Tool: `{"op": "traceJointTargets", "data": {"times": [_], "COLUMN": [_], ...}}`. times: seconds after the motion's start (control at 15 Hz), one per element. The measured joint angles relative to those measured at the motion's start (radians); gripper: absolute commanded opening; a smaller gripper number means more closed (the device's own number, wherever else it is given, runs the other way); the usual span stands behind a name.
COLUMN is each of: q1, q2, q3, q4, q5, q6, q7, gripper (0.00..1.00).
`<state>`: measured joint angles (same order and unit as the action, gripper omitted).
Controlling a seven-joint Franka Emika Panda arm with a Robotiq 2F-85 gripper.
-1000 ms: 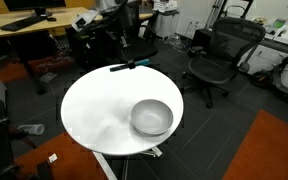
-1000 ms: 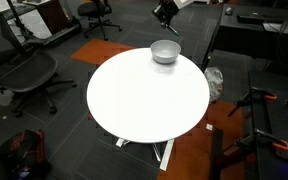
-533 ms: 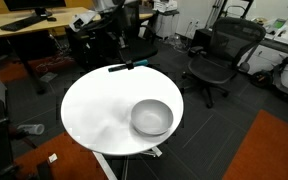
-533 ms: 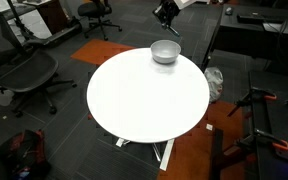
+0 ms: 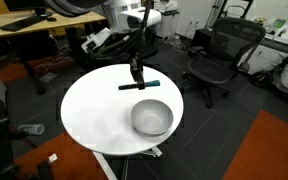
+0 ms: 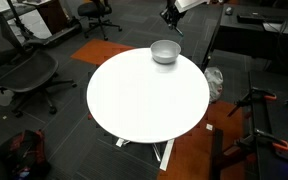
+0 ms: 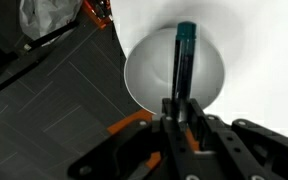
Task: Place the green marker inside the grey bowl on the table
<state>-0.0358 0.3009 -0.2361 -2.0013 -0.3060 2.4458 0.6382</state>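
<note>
My gripper (image 5: 136, 73) is shut on the green marker (image 5: 141, 85) and holds it level in the air over the round white table (image 5: 94, 110), a little behind the grey bowl (image 5: 151, 117). In the wrist view the marker (image 7: 184, 62) sticks out from between the jaws (image 7: 180, 112) and lies right over the bowl's opening (image 7: 149, 75). The bowl (image 6: 165, 51) stands near the table's edge (image 6: 144, 100) and looks empty. In that exterior view my gripper (image 6: 173, 20) is above and just beyond the bowl.
Black office chairs stand around the table (image 5: 216, 55) (image 6: 24, 72). A wooden desk with a monitor (image 5: 29, 22) is behind. An orange carpet patch (image 5: 269, 150) lies on the floor. A white bag (image 7: 49, 15) lies on the dark floor.
The arm has swung out over the table, carrying the marker from the table's far edge toward the bowl and lower.
</note>
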Motion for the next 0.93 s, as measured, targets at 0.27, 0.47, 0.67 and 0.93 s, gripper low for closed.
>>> {"op": "traceJointTargets", "data": {"times": [0.27,0.47,0.67,0.93], "q1": [-0.027,-0.033,-0.035,-0.035], "q2": [0.081,0.140,0.187,0.229], "q3": [0.000,0.000,-0.004,-0.020], "q4": [0.027,0.043,0.060,0.089], "q5": [0.057,0.093,0.125,0.154], "q6": [0.106,0.174,0.200,0.205], "q7": [-0.006,-0.007,-0.007,-0.007], "gripper": [0.05,0.05,0.05,0.05]}}
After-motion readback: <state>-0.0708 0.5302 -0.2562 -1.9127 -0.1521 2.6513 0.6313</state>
